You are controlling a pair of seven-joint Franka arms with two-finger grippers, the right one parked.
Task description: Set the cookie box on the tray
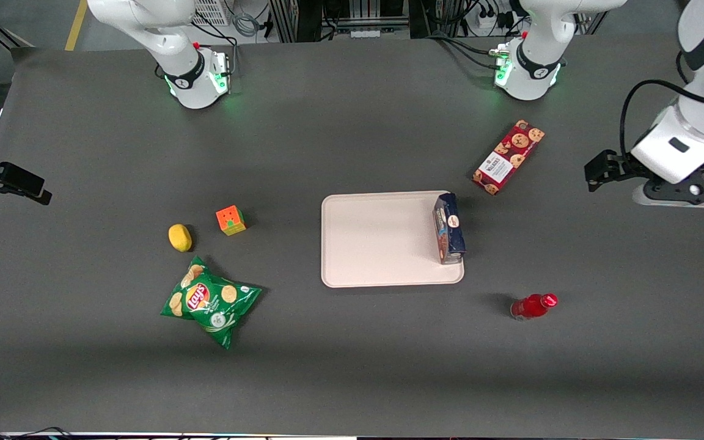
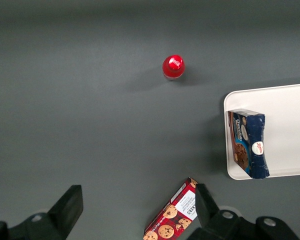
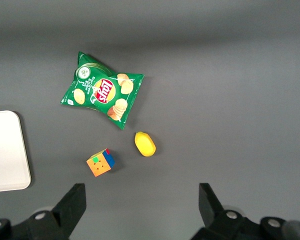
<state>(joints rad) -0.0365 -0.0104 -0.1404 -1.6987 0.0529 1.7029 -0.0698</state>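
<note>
Front view showed the cookie box point(image 1: 449, 228) resting on the tray point(image 1: 376, 244) at its edge; hand point(image 2: 137, 207), fingers apart and empty, hung over the desk point(image 1: 352, 366), well apart. Retreat should avoid nudging it.

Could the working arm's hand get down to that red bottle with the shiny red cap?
Probably yes. The red bottle with the red cap stands alone on bare table near the tray, nothing over it. The hand hangs open, raised toward the working arm's end.

Cookie box point(image 2: 250, 145) lies on tray point(image 2: 290, 107); gripper point(image 2: 137, 210) fingers point(image 2: 67, 207) spread, empty.
</note>
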